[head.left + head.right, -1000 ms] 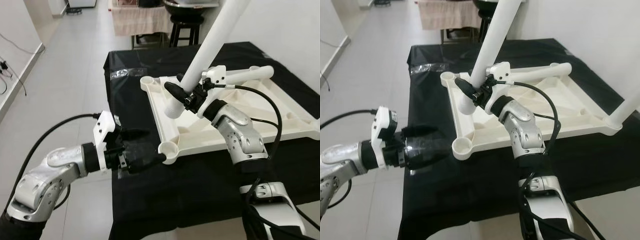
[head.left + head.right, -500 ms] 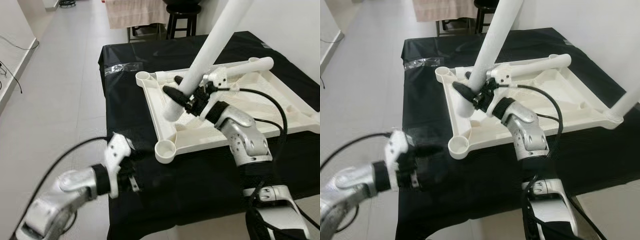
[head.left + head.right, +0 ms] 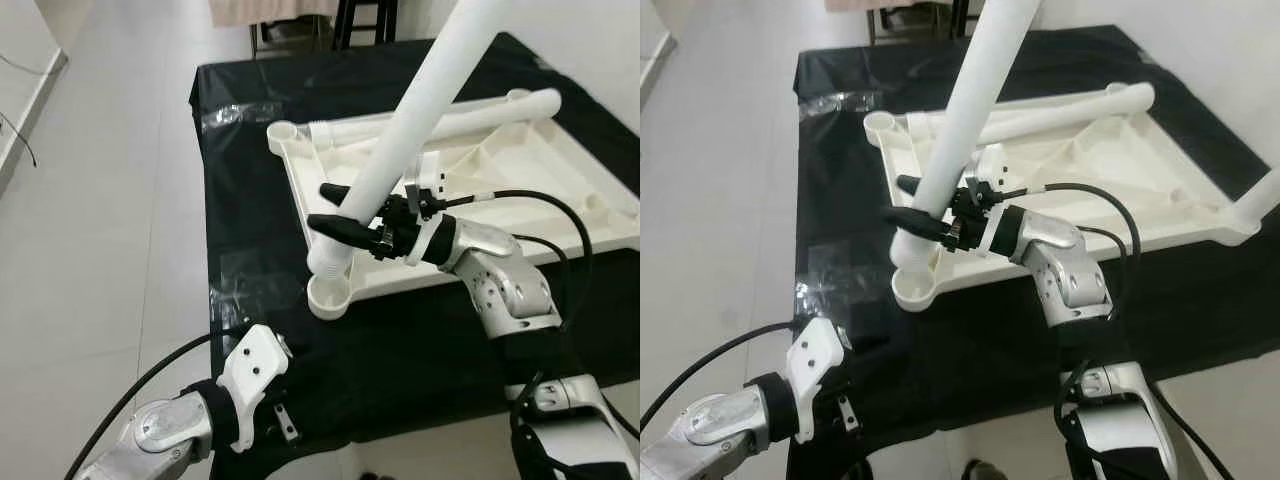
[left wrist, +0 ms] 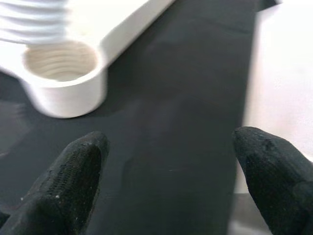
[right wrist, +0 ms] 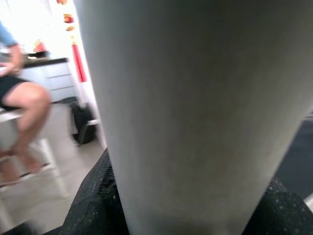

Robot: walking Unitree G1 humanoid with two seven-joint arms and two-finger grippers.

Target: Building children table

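A white tabletop [image 3: 520, 170] lies upside down on the black-covered table [image 3: 250, 200]. My right gripper [image 3: 318, 205] is shut on a long white leg [image 3: 420, 110] that tilts up and away. The leg's threaded end [image 3: 325, 262] hangs just above the near corner socket [image 3: 328, 295]. In the right wrist view the leg [image 5: 195, 107] sits between the black fingers [image 5: 93, 210]. My left gripper [image 4: 166, 186] is open with nothing in it, low over the cloth near the table's front edge, a short way from that socket [image 4: 61, 61]. A second leg [image 3: 440, 115] lies along the tabletop's far side.
Another leg [image 3: 1260, 195] stands at the tabletop's right corner. A far corner socket [image 3: 283, 133] is bare. Shiny tape patches [image 3: 235, 115] mark the cloth. Tiled floor [image 3: 90, 200] runs along the table's left. A seated person's leg [image 5: 22, 98] shows behind the held leg.
My left arm has drawn back from the near corner socket toward the table's front edge. The right gripper has carried the leg's threaded end from mid-tabletop to just above that socket.
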